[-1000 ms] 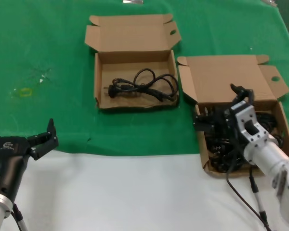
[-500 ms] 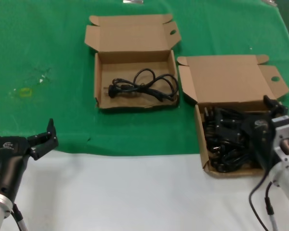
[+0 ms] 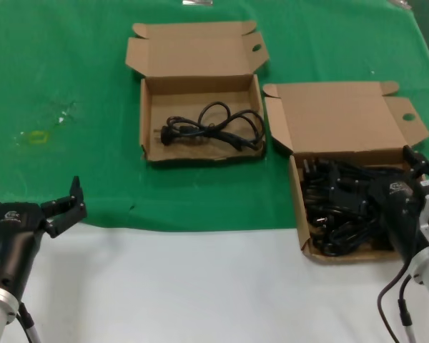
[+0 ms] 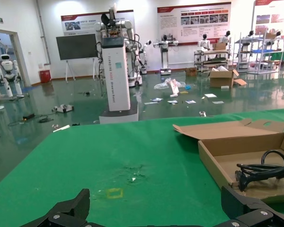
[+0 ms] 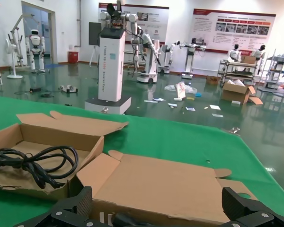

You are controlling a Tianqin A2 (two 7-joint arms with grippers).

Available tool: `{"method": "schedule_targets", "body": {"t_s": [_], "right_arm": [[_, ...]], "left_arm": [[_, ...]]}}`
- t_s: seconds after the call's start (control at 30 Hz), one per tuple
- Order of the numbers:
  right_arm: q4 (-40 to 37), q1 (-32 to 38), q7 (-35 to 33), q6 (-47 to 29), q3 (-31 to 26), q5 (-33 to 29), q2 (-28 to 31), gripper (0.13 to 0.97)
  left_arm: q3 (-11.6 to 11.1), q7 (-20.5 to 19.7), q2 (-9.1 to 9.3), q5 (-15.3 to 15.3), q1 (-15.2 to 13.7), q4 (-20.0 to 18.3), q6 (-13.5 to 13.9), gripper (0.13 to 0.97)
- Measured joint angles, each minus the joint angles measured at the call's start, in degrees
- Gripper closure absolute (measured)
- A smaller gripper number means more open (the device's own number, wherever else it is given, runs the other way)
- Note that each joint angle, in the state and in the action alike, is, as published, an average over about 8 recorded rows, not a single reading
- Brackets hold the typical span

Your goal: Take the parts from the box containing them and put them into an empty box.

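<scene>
A tangled pile of black power cords [image 3: 336, 211] fills the near right cardboard box [image 3: 297, 214], whose lid [image 3: 336, 118] stands open. My right gripper [image 3: 380, 179] hovers low over the right half of that pile, open, with nothing between its fingers. In the right wrist view the right gripper [image 5: 158, 208] spans the box's back wall, with a plug's prongs [image 5: 102, 218] just below. The farther box [image 3: 200, 87] holds one looped cord [image 3: 214, 127]; that cord [image 5: 38, 163] also shows beyond my right gripper. My left gripper [image 3: 32, 191] is parked open at the near left.
Green cloth [image 3: 71, 86] covers the far table; a white surface [image 3: 200, 286] runs along the near edge. A small yellow mark [image 3: 36, 136] lies on the cloth at the left. The two boxes stand close together, lids open toward the far side.
My right gripper has swung from the middle of the near box toward its right side, drawing back toward me. The cords and the left arm have stayed put.
</scene>
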Motion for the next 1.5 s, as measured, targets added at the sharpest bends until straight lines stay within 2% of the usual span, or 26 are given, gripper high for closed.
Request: {"method": "schedule_targets", "body": {"t_s": [1.5], "right_arm": [[0.0, 0.0, 0.0, 0.0, 0.0, 0.0, 0.0, 0.129]], "left_arm": [[0.0, 0.0, 0.0, 0.0, 0.0, 0.0, 0.0, 0.132]]}}
